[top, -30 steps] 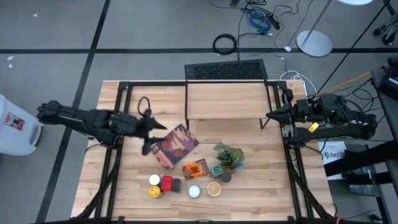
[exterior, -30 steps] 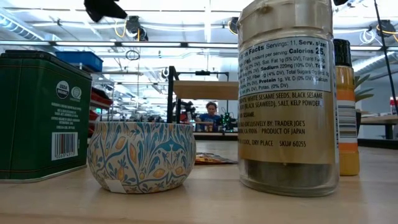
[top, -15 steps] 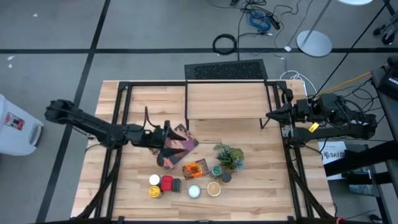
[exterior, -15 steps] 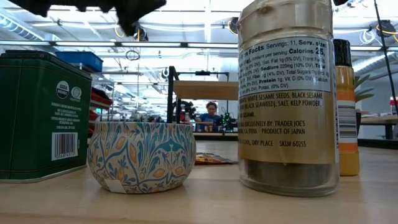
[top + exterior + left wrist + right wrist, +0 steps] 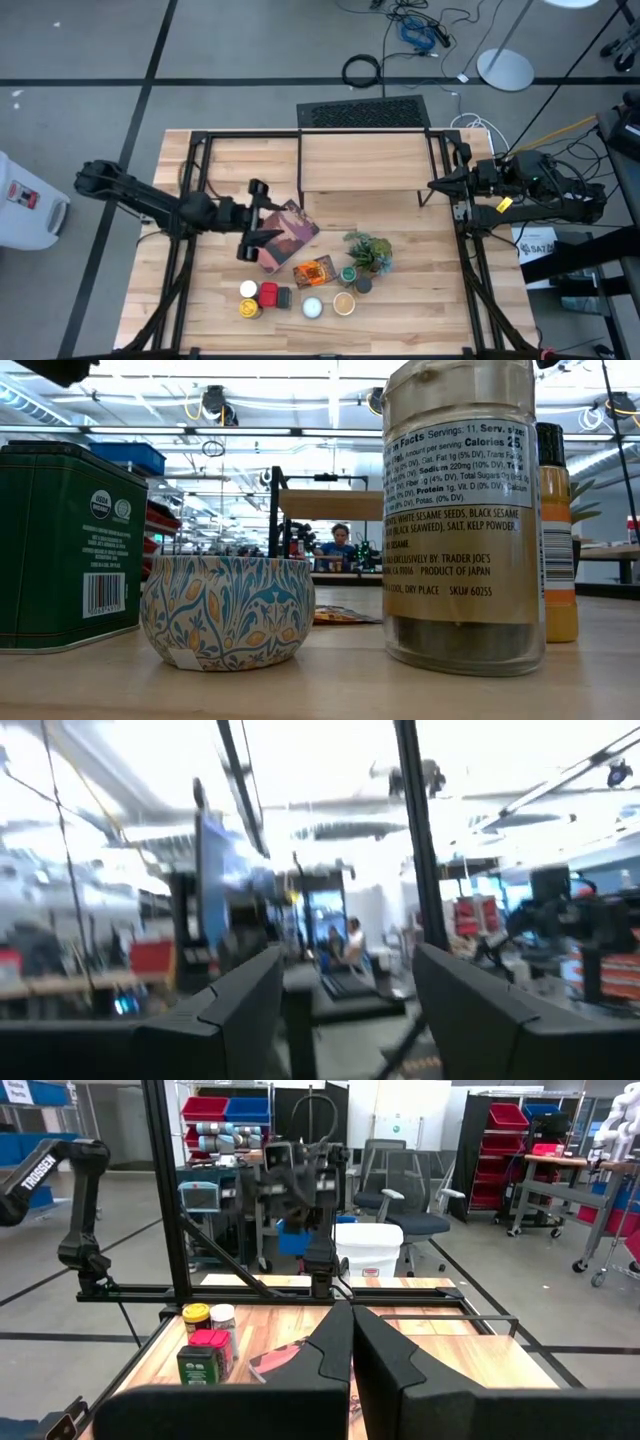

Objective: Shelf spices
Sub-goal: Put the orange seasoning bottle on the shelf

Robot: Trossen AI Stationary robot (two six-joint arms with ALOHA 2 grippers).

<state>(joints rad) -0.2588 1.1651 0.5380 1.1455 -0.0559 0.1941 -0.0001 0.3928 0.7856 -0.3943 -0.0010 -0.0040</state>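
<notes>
My left claw (image 5: 256, 218) hangs over the worktop (image 5: 420, 300) with its fingers (image 5: 225, 1010) spread apart and nothing between them; it touches none of the task's things. It sits high above the left side of the maroon book (image 5: 285, 235). From there the spices (image 5: 300, 288) lie toward the front edge of the worktop and a little to the right: a cluster with a yellow-topped jar (image 5: 249, 308), a red tin (image 5: 268, 294), an orange packet (image 5: 314, 271) and a tan-topped jar (image 5: 344, 303), strung out in a row running left to right. The shelf (image 5: 362, 160) stands the other way, toward the back, bare of spices. My right claw (image 5: 436, 184) is clenched on nothing and parked beside the shelf's right end, well apart from the cluster. I judge the left arm nearer, so the first pick looks like its job: drop toward the front row.
</notes>
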